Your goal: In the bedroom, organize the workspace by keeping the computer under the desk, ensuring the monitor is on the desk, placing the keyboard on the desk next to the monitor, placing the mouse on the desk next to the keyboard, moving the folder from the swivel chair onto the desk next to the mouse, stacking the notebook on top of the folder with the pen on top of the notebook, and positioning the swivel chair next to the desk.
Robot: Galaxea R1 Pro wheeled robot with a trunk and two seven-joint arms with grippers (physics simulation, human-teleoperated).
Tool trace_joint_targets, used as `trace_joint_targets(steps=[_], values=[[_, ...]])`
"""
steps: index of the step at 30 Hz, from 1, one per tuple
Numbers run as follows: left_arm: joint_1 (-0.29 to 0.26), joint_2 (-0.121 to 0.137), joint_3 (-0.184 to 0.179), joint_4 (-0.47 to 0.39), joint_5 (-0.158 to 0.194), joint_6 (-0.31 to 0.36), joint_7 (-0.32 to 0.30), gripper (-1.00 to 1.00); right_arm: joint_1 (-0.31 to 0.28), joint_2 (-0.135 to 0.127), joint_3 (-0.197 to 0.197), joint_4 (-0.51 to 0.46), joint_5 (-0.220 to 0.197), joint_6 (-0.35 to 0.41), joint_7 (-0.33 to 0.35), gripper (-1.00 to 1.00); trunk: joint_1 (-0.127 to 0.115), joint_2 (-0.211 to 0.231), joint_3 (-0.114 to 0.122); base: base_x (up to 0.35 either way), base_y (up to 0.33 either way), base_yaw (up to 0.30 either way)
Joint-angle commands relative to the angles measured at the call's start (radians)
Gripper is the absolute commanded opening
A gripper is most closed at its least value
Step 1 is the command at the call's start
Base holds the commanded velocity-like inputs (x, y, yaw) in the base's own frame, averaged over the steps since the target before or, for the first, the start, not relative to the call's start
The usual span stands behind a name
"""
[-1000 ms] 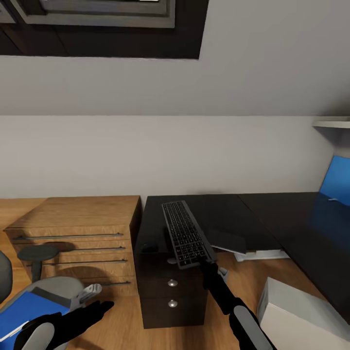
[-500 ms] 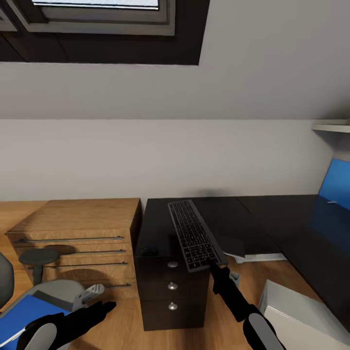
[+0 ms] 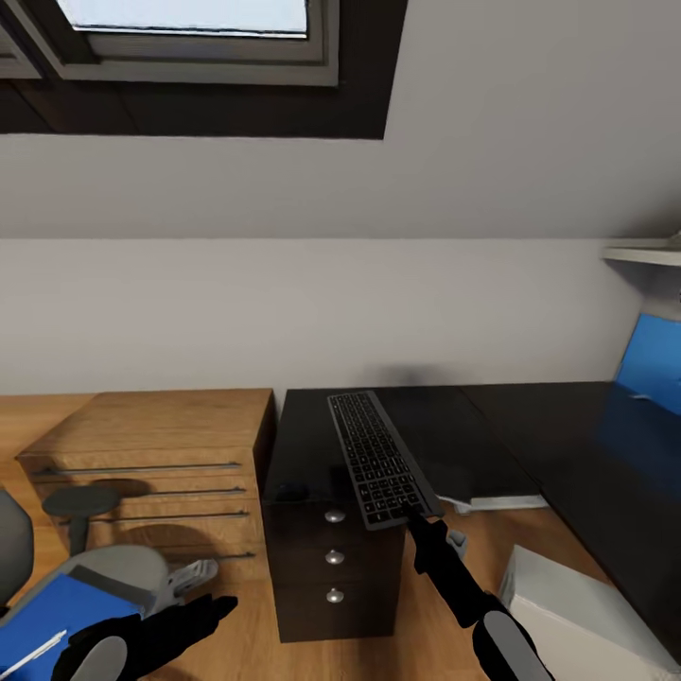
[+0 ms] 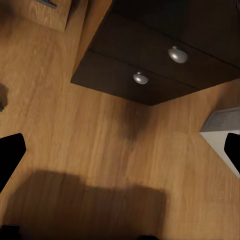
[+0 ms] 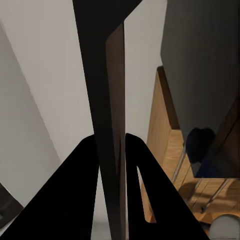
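Black desk — keyboard overhanging its front edge, right pincer-clamped.

Computer cut by frame edge

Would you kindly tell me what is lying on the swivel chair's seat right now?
On the swivel chair seat lies the blue folder, with a thin white stick-like thing on it. The left arm and the picture's edge hide part of the folder.

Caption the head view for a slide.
Right end effector holds the keyboard by its near end over the black desk, above the drawers.
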Motion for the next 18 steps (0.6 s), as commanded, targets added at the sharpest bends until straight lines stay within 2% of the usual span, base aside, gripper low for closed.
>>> trace_joint_targets(steps=[1,18], values=[[-0.001,0.001,-0.002,-0.001,0.009,-0.002,0.011,1.0,-0.001,-0.001,0.001,0.001,-0.012,0.003,0.004,-1.0,-0.004,0.007,0.002,-0.247,-0.147,0.0],[-0.001,0.0,-0.005,-0.002,0.007,-0.005,0.012,1.0,-0.001,-0.002,0.0,-0.001,-0.012,0.002,0.004,-1.0,-0.07,0.126,0.055,-0.276,-0.204,0.0]])
